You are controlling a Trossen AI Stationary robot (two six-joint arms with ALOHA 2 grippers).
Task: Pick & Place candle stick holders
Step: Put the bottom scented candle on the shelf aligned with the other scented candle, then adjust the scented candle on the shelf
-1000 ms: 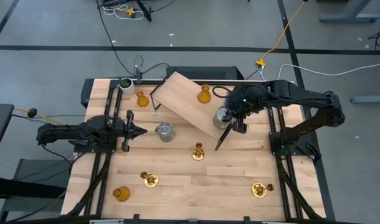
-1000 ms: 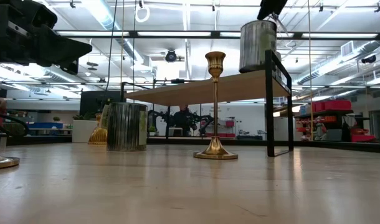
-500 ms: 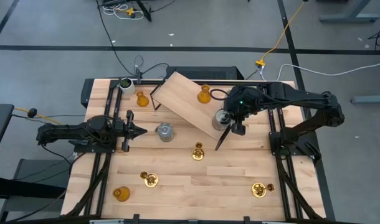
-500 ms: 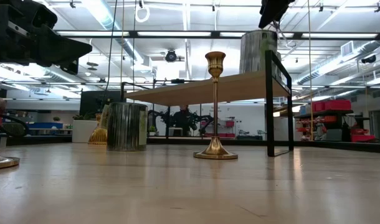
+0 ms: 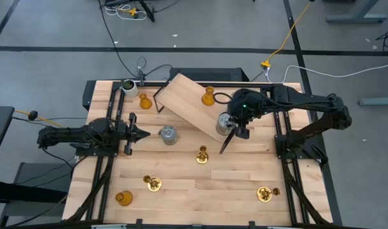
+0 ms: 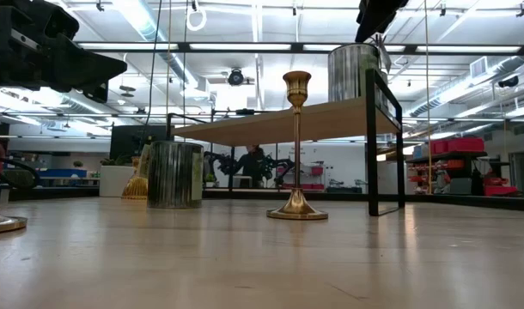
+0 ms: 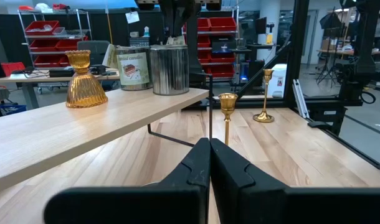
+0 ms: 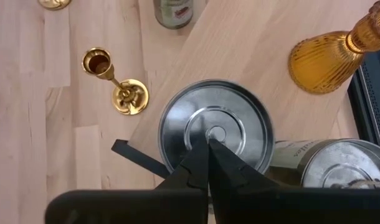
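Silver-grey metal cylinder [image 8: 215, 127] on shelf [image 5: 191, 102], two o'clock; right gripper [image 8: 209, 146], fingers pressed together, has drifted over it, probably placed

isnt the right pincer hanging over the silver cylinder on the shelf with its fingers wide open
No: the right pincer does hang over the silver cylinder on the wooden shelf, but its fingers are shut, tips pressed together, not wide open. The right wrist view shows it.
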